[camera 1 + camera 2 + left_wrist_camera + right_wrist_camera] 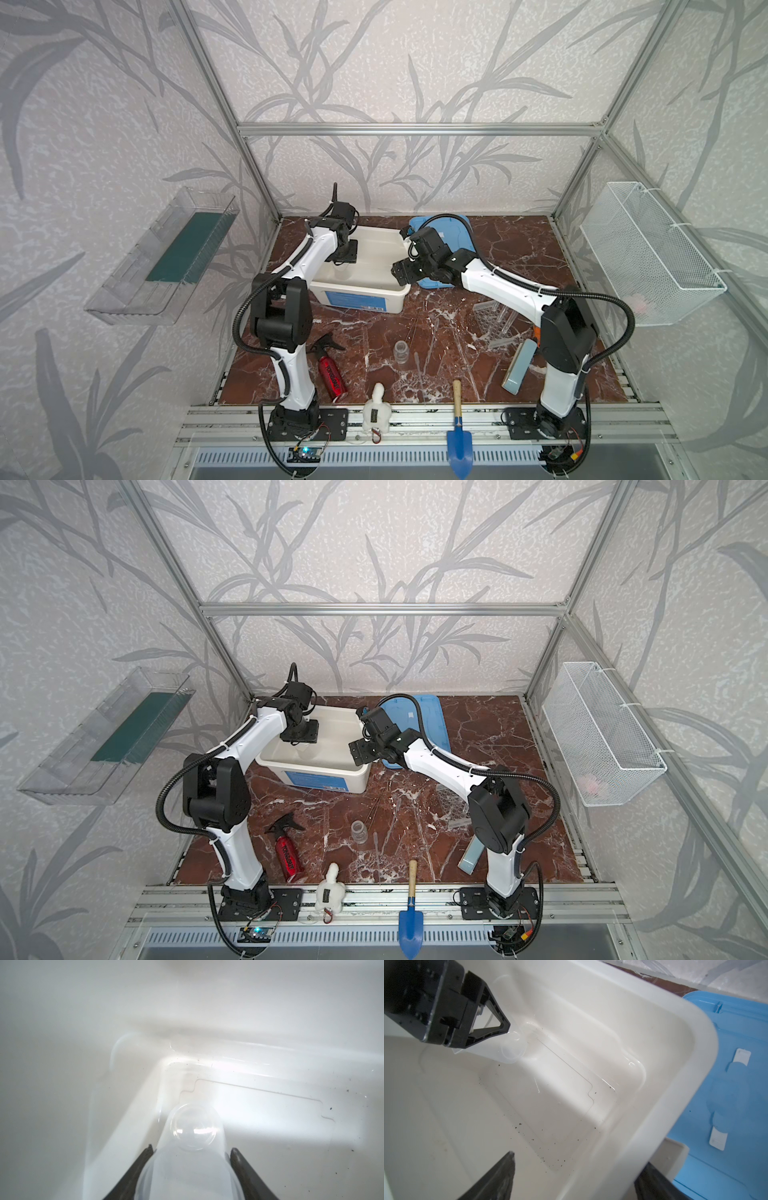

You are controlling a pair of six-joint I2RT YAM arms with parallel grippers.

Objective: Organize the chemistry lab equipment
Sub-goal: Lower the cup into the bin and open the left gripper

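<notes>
Clear beaker (193,1126) clamped tilted in left gripper (191,1148), inside white bin (675,1064) at eleven o'clock on table (519,249), plain only in wrist views, right gripper (578,1159) wide, astride bin's rim.

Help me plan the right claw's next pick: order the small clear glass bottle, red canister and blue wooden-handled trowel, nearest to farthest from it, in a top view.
From the right claw:
1. small clear glass bottle, mid-table.
2. red canister, front left.
3. blue wooden-handled trowel, front rail.
</notes>
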